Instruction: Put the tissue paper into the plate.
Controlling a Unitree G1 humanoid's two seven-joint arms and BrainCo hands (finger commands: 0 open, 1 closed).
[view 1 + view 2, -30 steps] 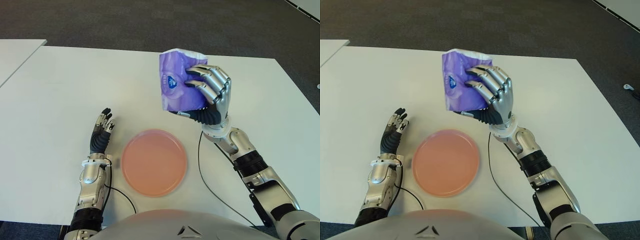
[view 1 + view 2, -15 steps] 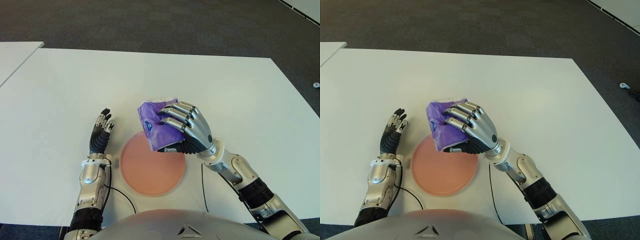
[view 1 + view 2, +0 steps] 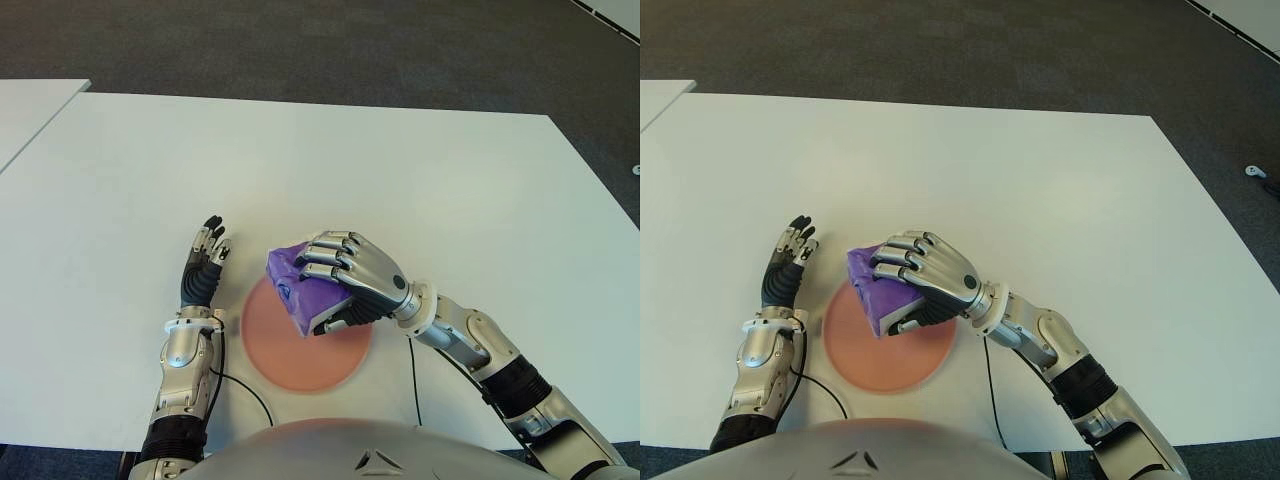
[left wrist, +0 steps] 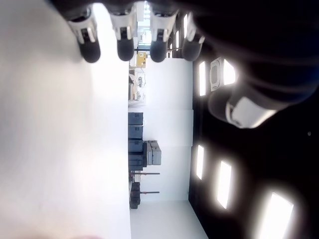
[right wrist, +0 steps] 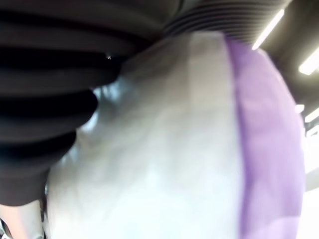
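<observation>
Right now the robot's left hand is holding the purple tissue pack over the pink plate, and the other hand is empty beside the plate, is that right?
Not quite: the hands are swapped. The right hand holds the purple tissue pack over the pink plate, as the left eye view shows. The left hand is the empty one, open beside the plate on its left.

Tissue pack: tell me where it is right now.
The tissue pack is gripped in the right hand, over the far part of the pink plate, near the table's front edge. The left hand lies open just left of the plate.
</observation>
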